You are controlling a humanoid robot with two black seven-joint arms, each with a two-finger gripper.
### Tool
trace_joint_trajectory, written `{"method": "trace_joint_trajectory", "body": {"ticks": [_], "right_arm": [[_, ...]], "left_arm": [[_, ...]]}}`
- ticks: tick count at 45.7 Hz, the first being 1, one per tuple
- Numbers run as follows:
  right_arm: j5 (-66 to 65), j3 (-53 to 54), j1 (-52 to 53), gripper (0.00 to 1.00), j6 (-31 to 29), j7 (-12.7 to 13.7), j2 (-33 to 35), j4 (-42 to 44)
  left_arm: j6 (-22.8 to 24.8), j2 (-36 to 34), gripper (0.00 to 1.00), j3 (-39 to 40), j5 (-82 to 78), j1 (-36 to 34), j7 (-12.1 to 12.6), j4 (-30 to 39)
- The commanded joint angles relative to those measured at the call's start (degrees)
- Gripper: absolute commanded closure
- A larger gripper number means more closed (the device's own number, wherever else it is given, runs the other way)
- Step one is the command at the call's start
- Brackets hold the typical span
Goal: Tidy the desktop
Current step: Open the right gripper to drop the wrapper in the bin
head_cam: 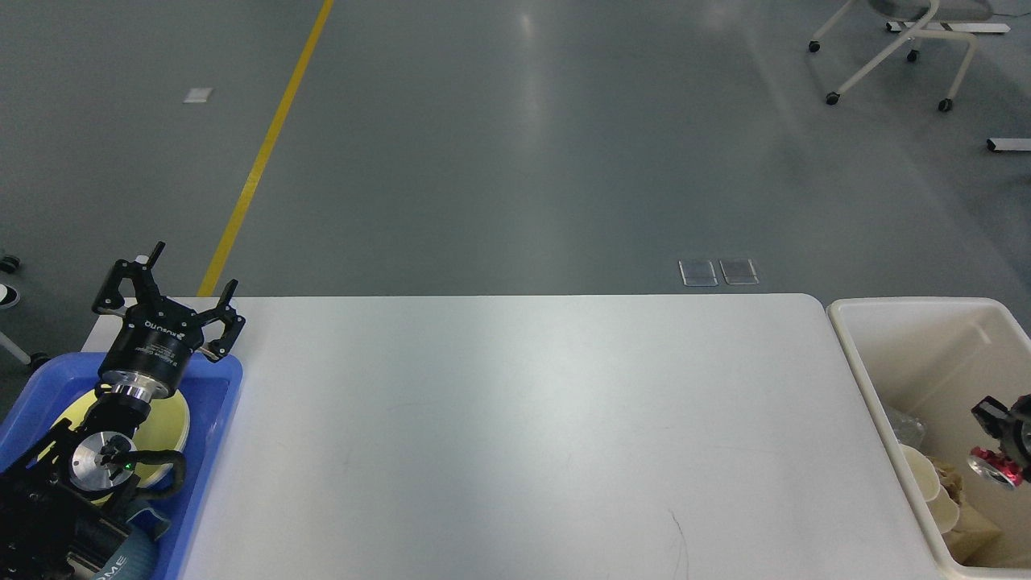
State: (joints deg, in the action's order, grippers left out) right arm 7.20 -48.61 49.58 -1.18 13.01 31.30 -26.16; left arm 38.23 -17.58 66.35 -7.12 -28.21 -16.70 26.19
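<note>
The desktop (532,435), white, glossy and round-cornered, fills the middle between tray (221,403) and bin (874,379), long axis left to right. Left gripper (173,282) gapes empty; right gripper (999,439), over the bin, clamps a red can (995,470).

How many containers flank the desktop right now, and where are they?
2. A blue tray sits at the left end of the desktop, under the left gripper. A cream bin stands off the right end, with the right gripper inside, partly cut off.

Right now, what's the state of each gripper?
Left gripper: open, empty, above the blue tray.
Right gripper: shut on the red can, over the cream bin.
</note>
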Motion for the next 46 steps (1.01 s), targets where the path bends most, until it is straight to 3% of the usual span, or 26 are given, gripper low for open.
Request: {"method": "trace_joint_trajectory", "body": {"ticks": [1,8,26,27,31,32,33,46], "right_arm": [[0.0,1.5,-9.6,1.00,6.1,-0.1,-6.9,10.6],[0.1,1.4,-15.0,1.00,9.3,-0.1,-10.9,16.0],[0.1,1.0,-15.4,1.00,9.8,-0.1,-10.9,16.1],[0.1,1.0,-15.4,0.93,10.0,-0.1,-10.9,16.1],[0.1,1.0,-15.0,0.22,10.6,-0.1,-10.8,16.1],[0.1,1.0,-14.8,0.08,10.8,-0.2,-10.8,16.1],[0.1,1.0,-14.7,0.00,10.9,-0.1,-10.8,16.1],[0.0,1.0,-14.6,0.00,11.2,-0.1,-10.8,15.9]], "left_arm": [[0.0,0.0,0.04,0.0,0.0,0.0,0.0,0.0],[0.0,0.0,0.04,0.0,0.0,0.0,0.0,0.0],[0.0,0.0,0.04,0.0,0.0,0.0,0.0,0.0],[0.0,0.0,0.04,0.0,0.0,0.0,0.0,0.0],[0.0,0.0,0.04,0.0,0.0,0.0,0.0,0.0],[0.0,0.0,0.04,0.0,0.0,0.0,0.0,0.0],[0.0,0.0,0.04,0.0,0.0,0.0,0.0,0.0],[0.0,0.0,0.04,0.0,0.0,0.0,0.0,0.0]]}}
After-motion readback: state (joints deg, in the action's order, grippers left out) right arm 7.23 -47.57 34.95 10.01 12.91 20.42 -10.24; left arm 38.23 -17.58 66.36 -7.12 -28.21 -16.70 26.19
